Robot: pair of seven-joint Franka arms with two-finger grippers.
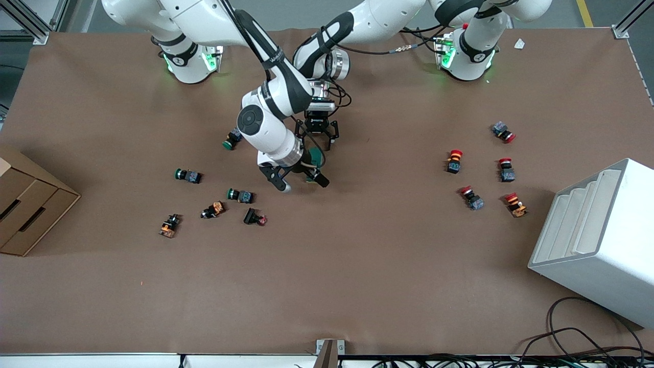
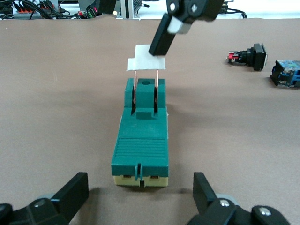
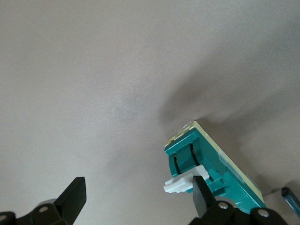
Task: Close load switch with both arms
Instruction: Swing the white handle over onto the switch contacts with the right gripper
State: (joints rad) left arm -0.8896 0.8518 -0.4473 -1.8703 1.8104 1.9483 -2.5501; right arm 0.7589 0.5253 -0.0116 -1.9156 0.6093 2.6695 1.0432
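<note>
— Push-buttons (image 1: 240, 195) lie nearest the front camera, toward the right arm's end. And the load switch (image 1: 316, 159)?

— It sits on the table (image 1: 357, 266) near the middle, farther from the camera than those buttons. The right gripper (image 1: 301, 183) is spread wide, one finger (image 2: 165, 35) touching the raised white lever (image 2: 146, 58).

— And the left gripper (image 1: 320, 134)?

— Wide too, low at the switch's end away from the camera, holding nothing.
</note>
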